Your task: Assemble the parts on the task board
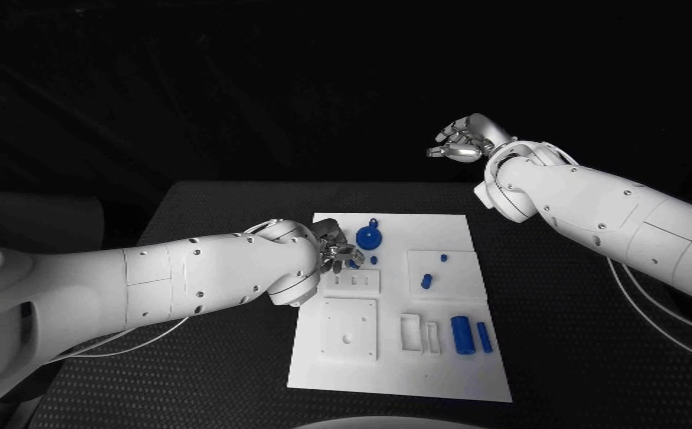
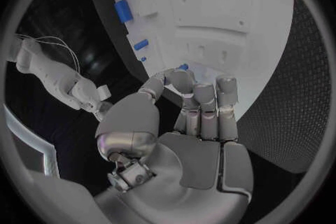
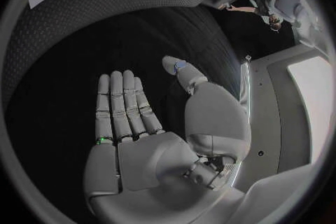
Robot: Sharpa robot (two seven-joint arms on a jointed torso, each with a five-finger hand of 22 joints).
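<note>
The black table (image 1: 216, 209) carries the white task board (image 1: 447, 369) in its middle. On the board's far end lies a round blue part (image 1: 371, 239); two blue cylinders (image 1: 463, 334) lie nearer to me. My left hand (image 1: 336, 252) is at the board's edge beside the round part, fingers curled together; whether they pinch something I cannot tell. My right hand (image 1: 464, 138) is raised beyond the board, fingers apart, holding nothing.

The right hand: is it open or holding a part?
Open. The right hand shows a bare palm with fingers straight and apart, holding nothing; it hangs beyond the table's far edge, away from the task board.
</note>
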